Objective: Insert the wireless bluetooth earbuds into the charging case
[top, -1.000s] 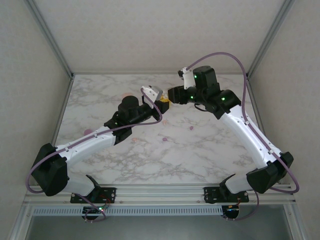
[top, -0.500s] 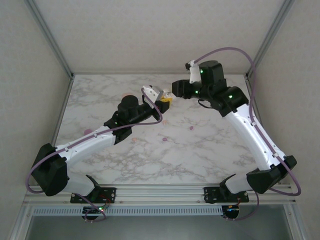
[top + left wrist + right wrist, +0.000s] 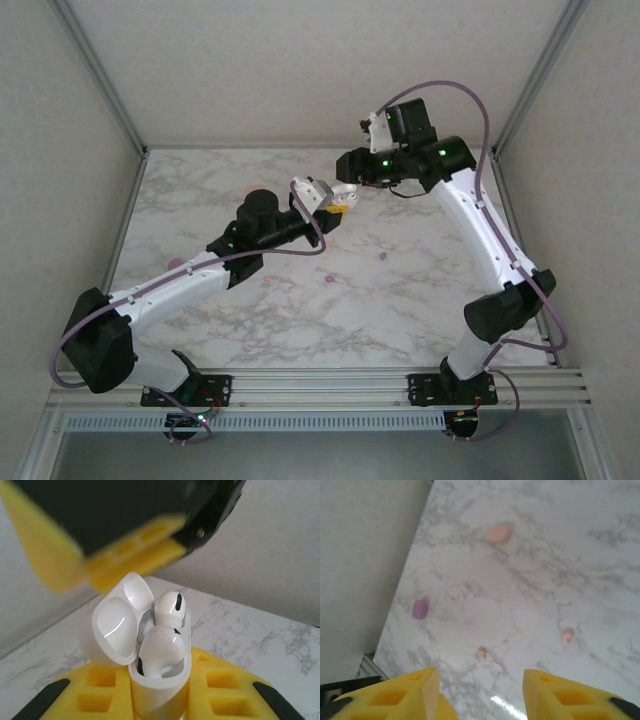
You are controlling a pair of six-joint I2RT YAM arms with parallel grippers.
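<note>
1. Held: left claw pinches the white charging case by its lower body, aloft over the far-middle of the desk; lid open.
2. In the case: two white earbuds. Glossy hard plastic, rounded; likely light and slick. Pinch lightly across the bulb.
3. Close by: right claw spread, empty.
4. Loose on the marble: pink earbuds.

- We log a white marbled bench.
- Lying on it, well apart: pink case, purple case.
- Also one pinkish earbud and a second earbud.
</note>
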